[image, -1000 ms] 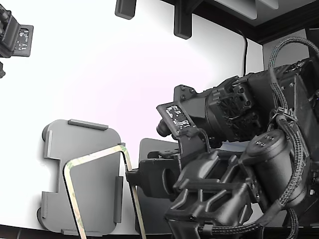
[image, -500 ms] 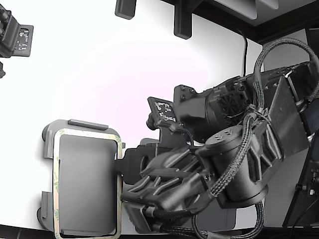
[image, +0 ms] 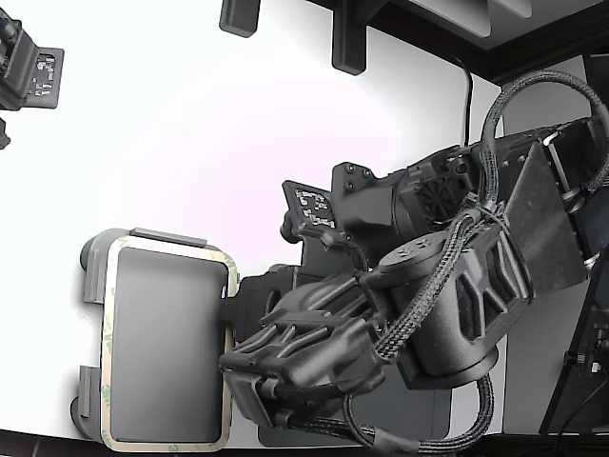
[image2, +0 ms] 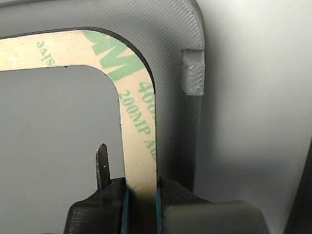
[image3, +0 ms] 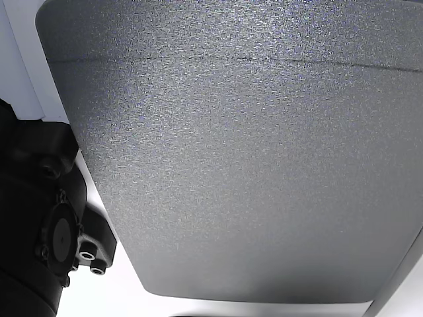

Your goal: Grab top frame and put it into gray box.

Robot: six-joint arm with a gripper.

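The gripper [image2: 141, 195] is clenched on one side strip of the frame [image2: 139, 131], its jaws pressing both edges of the strip. In the exterior view the frame [image: 107, 352] lies flat over the box [image: 88, 259], lined up inside its raised tabs [image2: 193, 73], so the task looks to be at the placing step. The next move, by this reading, calls for releasing the strip without dragging it, then drawing the gripper clear so the frame settles squarely in the box.

Top frame [image: 167, 255] in gray box [image: 93, 257]
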